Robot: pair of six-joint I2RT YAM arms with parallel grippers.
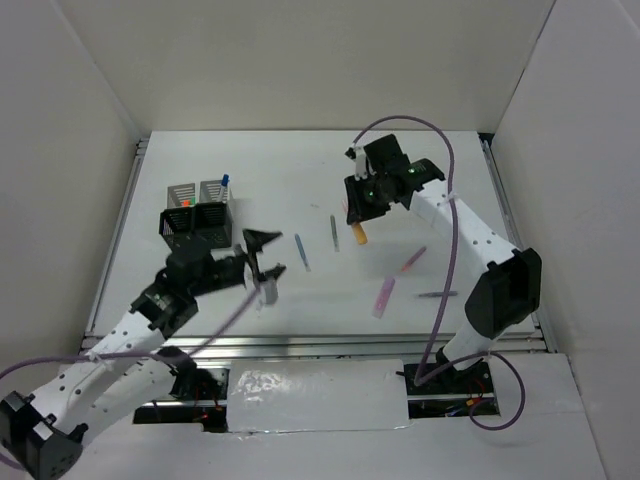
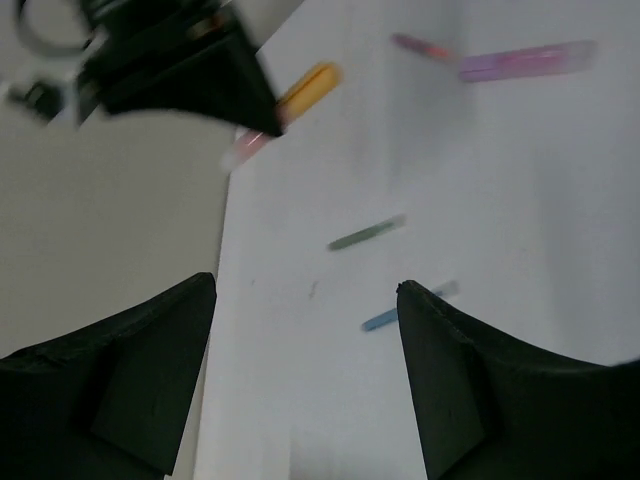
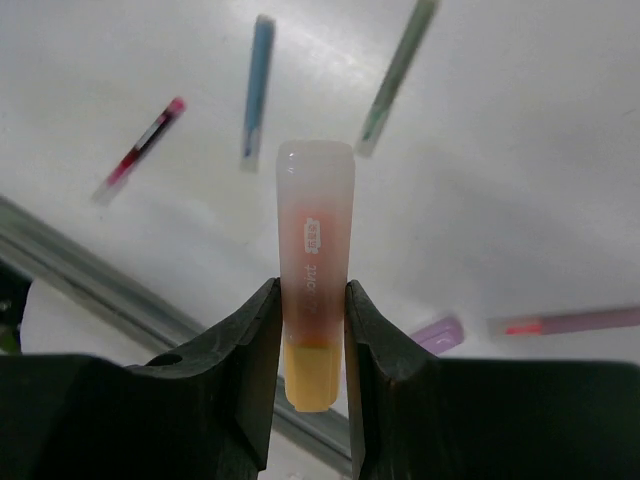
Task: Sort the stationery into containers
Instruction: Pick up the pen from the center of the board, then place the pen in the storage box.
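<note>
My right gripper [image 1: 360, 215] is shut on an orange highlighter [image 1: 360, 236] and holds it slanted above the table; in the right wrist view the fingers clamp its translucent barrel [image 3: 315, 250]. My left gripper [image 1: 262, 255] is open and empty, just right of the four mesh cups [image 1: 197, 215]. A white blue-capped pen [image 1: 225, 182] stands in a back grey cup. On the table lie a blue pen [image 1: 301, 252], a grey pen [image 1: 334, 232], a pink highlighter [image 1: 383, 296] and a thin pink pen [image 1: 413, 259]. The left wrist view shows the blue pen [image 2: 385, 318] and grey pen [image 2: 367, 232] beyond the open fingers.
White walls enclose the table on three sides. A metal rail [image 1: 330, 343] runs along the near edge. A thin purple-grey pen [image 1: 437, 295] lies at the right. A red pen [image 3: 140, 148] lies near the rail in the right wrist view.
</note>
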